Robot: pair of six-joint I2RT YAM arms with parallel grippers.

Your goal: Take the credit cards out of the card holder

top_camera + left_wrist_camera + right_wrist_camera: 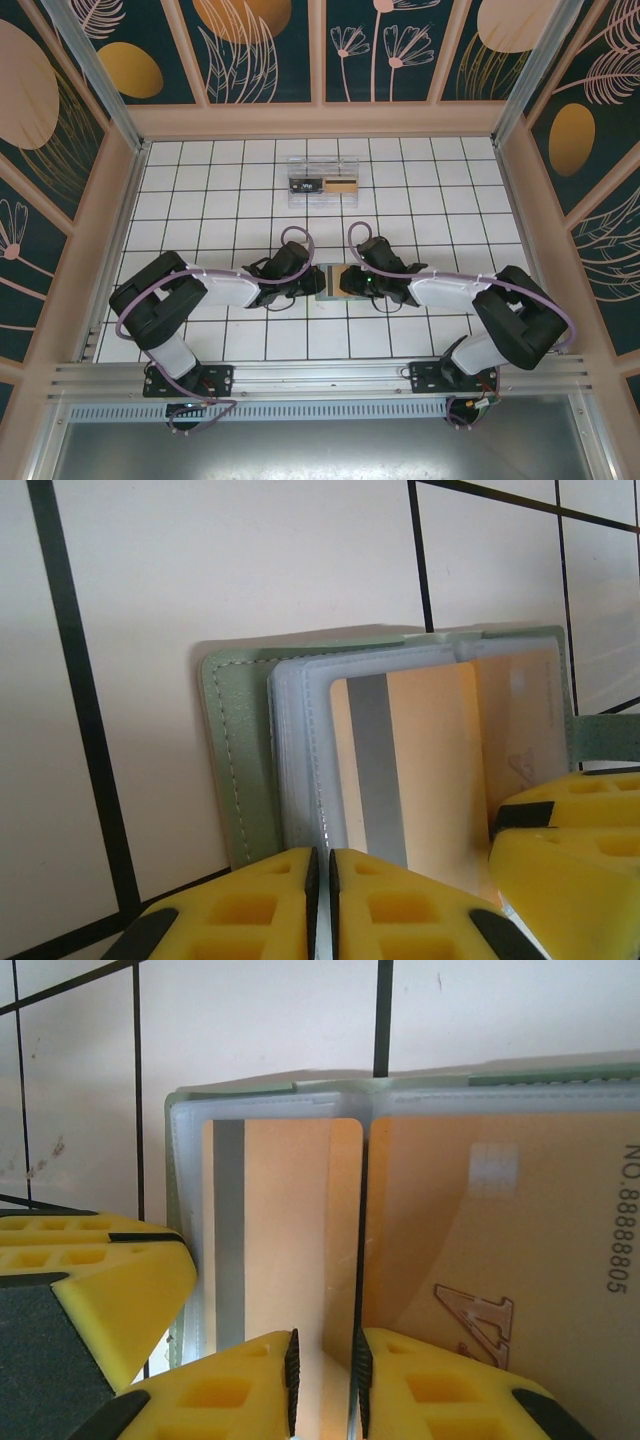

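Observation:
The card holder (328,282) lies open on the tiles between my two grippers, grey-green cover (232,760) outside, clear sleeves inside. My left gripper (322,880) is slightly open at the near edge of a clear sleeve (300,780), just left of a tan credit card (420,770) with a grey stripe. My right gripper (325,1385) is closed to a narrow gap on the left edge of a second tan credit card (500,1240) printed with a number. The striped card (290,1230) sits in the sleeve beside it. My right gripper's yellow fingers (570,825) show in the left wrist view.
A clear plastic box (322,183) stands toward the back of the tiled floor with a black card and a tan card in it. Panelled walls close in the floor on three sides. Both arms (215,285) reach in toward the middle from the near rail.

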